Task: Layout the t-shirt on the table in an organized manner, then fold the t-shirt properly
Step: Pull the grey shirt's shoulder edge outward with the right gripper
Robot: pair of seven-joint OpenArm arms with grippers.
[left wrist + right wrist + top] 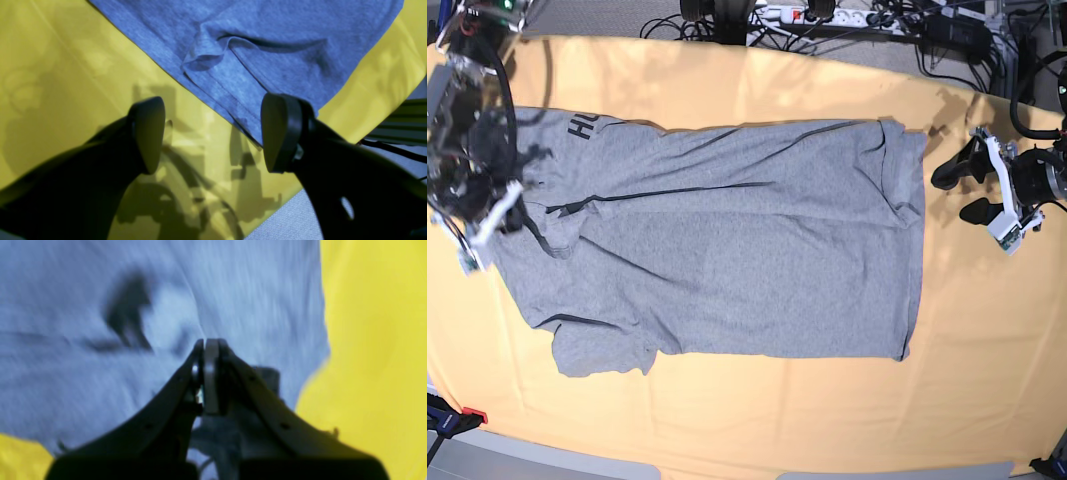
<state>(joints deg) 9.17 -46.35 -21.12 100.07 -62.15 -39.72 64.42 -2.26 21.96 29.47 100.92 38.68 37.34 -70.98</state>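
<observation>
The right gripper [206, 350] was shut and empty above the t-shirt [727, 250] near its collar end. The left gripper [213, 133] hung spread wide and empty just off the shirt's hem corner. The shirt lay spread across the table [987, 350], looking soft, light and limp; that hem corner seemed the best hold.

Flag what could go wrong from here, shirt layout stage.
1. The right gripper is shut and empty above the t-shirt near the collar; pulling from only one point may bunch the fabric rather than flatten it.
2. The left gripper hangs open over the hem corner, nothing pinned, so that end could slide on the table.
3. A fold sits near the hem; folding now would likely lock it in.
</observation>
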